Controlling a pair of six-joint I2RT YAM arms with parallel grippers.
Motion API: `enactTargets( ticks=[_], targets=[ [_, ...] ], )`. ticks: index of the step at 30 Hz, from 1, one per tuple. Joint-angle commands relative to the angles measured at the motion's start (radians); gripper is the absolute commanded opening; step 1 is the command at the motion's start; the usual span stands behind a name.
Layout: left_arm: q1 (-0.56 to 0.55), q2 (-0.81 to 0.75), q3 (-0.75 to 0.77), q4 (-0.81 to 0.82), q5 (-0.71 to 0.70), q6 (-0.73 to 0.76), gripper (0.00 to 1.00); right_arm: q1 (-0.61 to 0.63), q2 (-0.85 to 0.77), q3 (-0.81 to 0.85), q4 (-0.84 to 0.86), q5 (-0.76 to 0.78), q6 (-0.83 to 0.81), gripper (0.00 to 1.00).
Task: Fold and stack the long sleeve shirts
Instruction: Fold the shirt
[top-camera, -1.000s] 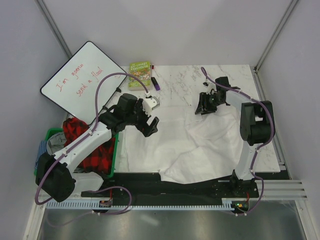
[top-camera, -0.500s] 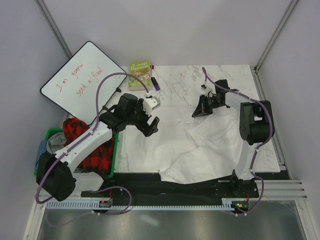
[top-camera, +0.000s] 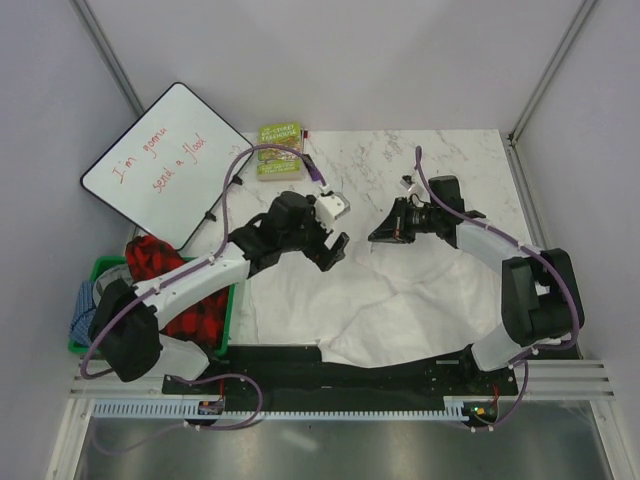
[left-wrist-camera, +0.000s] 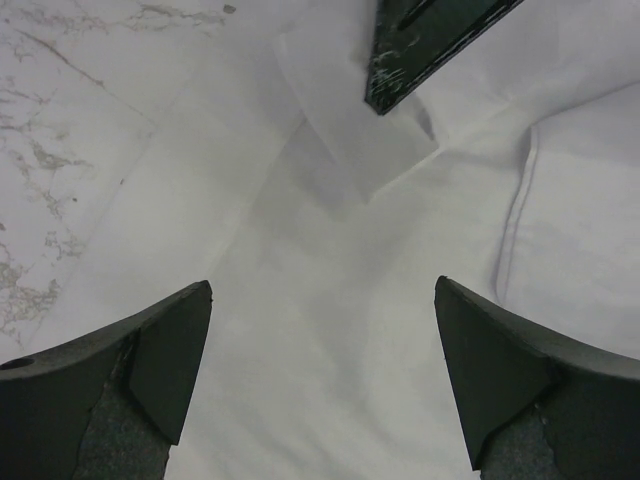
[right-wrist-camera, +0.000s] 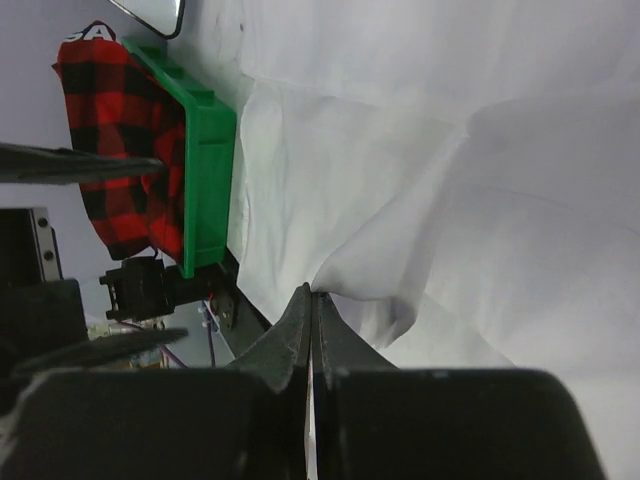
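A plain white long sleeve shirt (top-camera: 400, 300) lies spread and rumpled over the marble table (top-camera: 470, 160). My right gripper (top-camera: 378, 235) is shut on a pinched fold of it near its far edge. In the right wrist view the tips (right-wrist-camera: 312, 292) meet on a raised peak of white cloth (right-wrist-camera: 450, 200). My left gripper (top-camera: 335, 250) hovers open just left of the right one. In the left wrist view its jaws (left-wrist-camera: 322, 290) stand wide apart over flat white cloth (left-wrist-camera: 330, 330), with nothing between them. The right gripper's fingers (left-wrist-camera: 420, 50) show at the top of that view.
A green bin (top-camera: 232, 300) at the table's left edge holds red plaid cloth (top-camera: 170, 270), also in the right wrist view (right-wrist-camera: 120, 150). A whiteboard (top-camera: 165, 165) with red writing leans at the back left. A green book (top-camera: 280, 150) lies beside it.
The right gripper closed on the shirt's edge and moved left toward the middle, dragging cloth with it. The left arm swung right toward the right gripper, staying open.
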Motion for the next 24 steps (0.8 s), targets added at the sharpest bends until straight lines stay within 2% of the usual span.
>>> enactTargets(
  ticks=[1,4,11,17,18,24],
  targets=[
    [-0.136,0.073,0.071,0.105,-0.237,-0.036,1.00,0.043,-0.057,-0.017,0.164,0.101,0.177,0.00],
    [-0.200,0.125,0.091,0.147,-0.369,-0.014,1.00,0.066,-0.065,-0.019,0.206,0.136,0.259,0.00],
    [-0.219,0.189,0.103,0.208,-0.405,-0.041,0.95,0.092,-0.071,-0.014,0.230,0.154,0.328,0.00],
    [-0.219,0.249,0.109,0.259,-0.480,-0.040,0.80,0.099,-0.076,-0.042,0.266,0.132,0.368,0.00],
    [-0.219,0.254,0.108,0.268,-0.480,-0.041,0.74,0.102,-0.076,-0.043,0.269,0.130,0.371,0.00],
    [-0.220,0.290,0.126,0.300,-0.498,-0.013,0.64,0.102,-0.085,-0.051,0.278,0.118,0.386,0.00]
  ],
)
